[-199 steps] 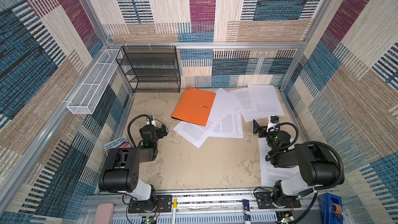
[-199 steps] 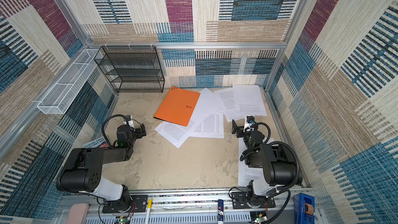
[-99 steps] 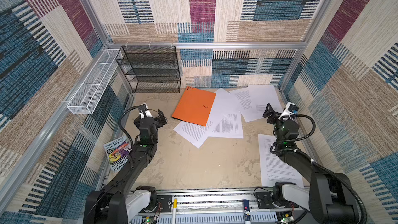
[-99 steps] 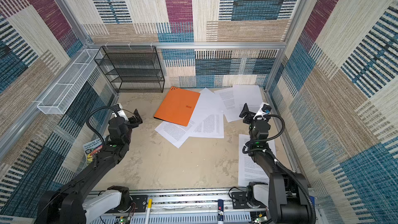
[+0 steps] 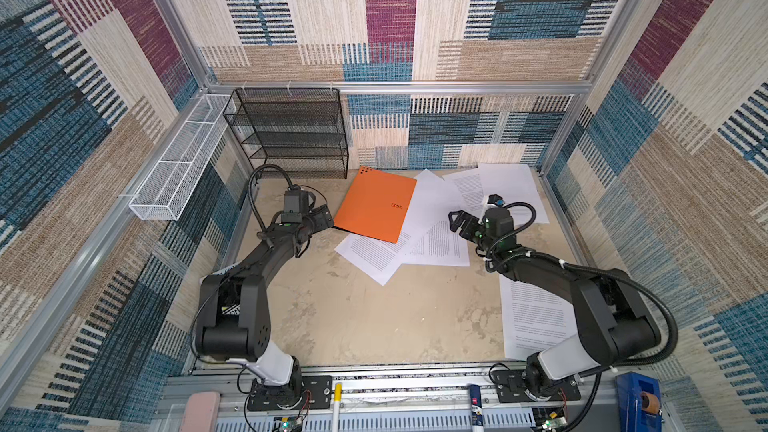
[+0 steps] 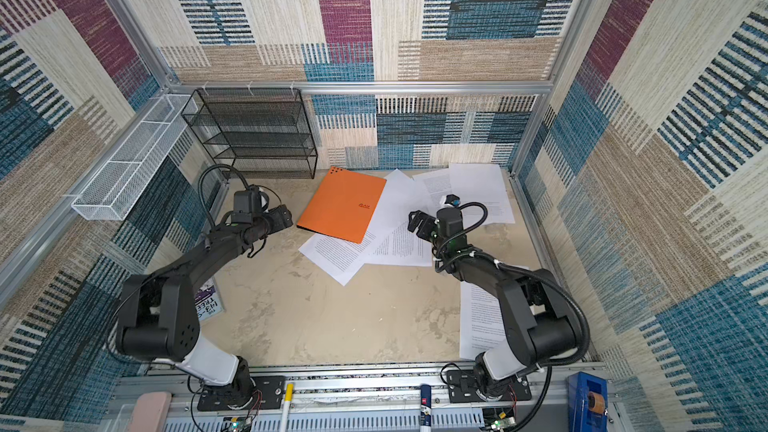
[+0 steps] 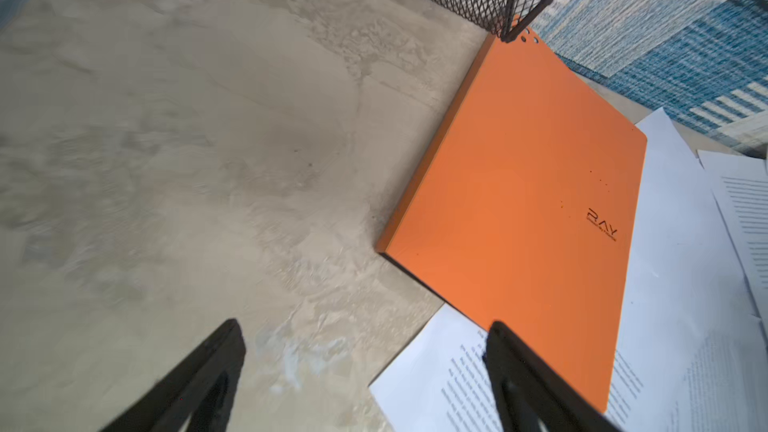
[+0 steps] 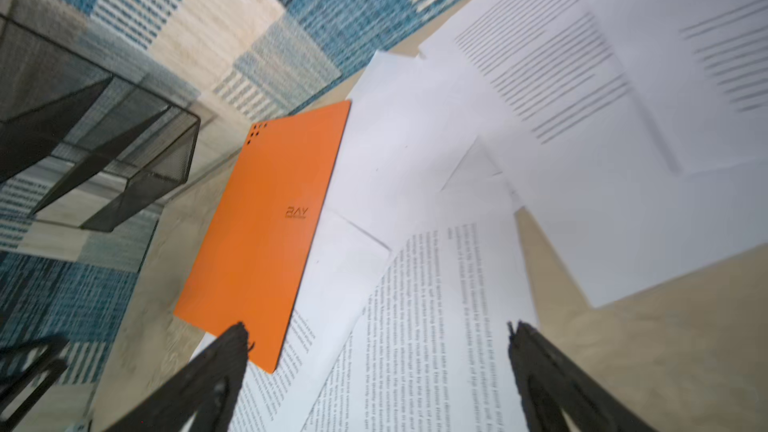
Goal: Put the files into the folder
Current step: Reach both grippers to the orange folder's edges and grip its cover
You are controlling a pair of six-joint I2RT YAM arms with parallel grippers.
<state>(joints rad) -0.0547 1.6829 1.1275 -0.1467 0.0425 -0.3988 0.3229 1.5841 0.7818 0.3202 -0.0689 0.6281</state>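
Observation:
The orange folder (image 5: 376, 203) (image 6: 343, 203) lies shut and flat at the back middle of the table, its logo facing up. The files, several white printed sheets (image 5: 436, 238) (image 6: 399, 238), are spread to its right, and some run under its near edge. More sheets (image 5: 507, 184) lie at the back right. One sheet (image 5: 536, 317) lies at the front right, under my right arm. My left gripper (image 5: 325, 218) (image 7: 365, 324) is open just off the folder's (image 7: 519, 201) near left corner, holding nothing. My right gripper (image 5: 455, 220) (image 8: 378, 326) hangs open over the printed sheets (image 8: 436, 326), right of the folder (image 8: 266, 222).
A black mesh rack (image 5: 291, 135) stands at the back left, its foot close to the folder's dotted corner. A white wire basket (image 5: 178, 164) hangs on the left wall. A colourful paperback (image 6: 208, 305) lies under my left arm. A blue tape dispenser (image 5: 636, 401) sits off the front right.
Both arms have stretched out from their folded poses. The left gripper moved right, up to the folder's corner. The right gripper swung left over the sheets.

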